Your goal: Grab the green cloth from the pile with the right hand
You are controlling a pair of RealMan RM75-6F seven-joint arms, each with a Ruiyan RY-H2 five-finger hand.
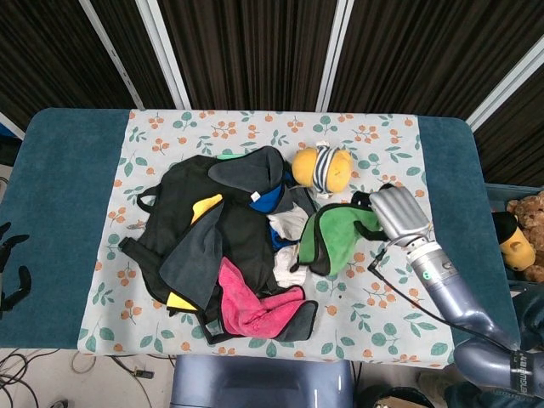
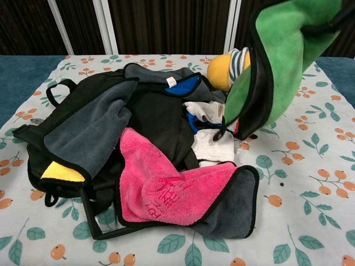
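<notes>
Green cloth (image 1: 334, 235), edged in black, is hanging clear of the pile (image 1: 223, 246), gripped at its upper right corner by the right hand (image 1: 398, 215), whose fingers are curling around the fabric. In the chest view the green cloth (image 2: 277, 52) is filling the upper right, draping down and to the left with its lowest black corner dangling just above the white cloth (image 2: 213, 145) at the pile's right edge. The pile is lying on the floral tablecloth (image 1: 382, 144), with a pink cloth (image 2: 166, 185) and a grey cloth (image 2: 233, 208) at the front, a black bag (image 2: 150, 111) across the middle and a yellow patch (image 2: 61, 172) showing at the left. A yellow plush toy (image 1: 321, 167) with a striped band is sitting just behind the raised cloth. At the far left edge of the head view the left hand (image 1: 13, 268) is showing only as dark fingers, apart and holding nothing. A brown teddy bear (image 1: 527, 223) is sitting off the table's right end.
</notes>
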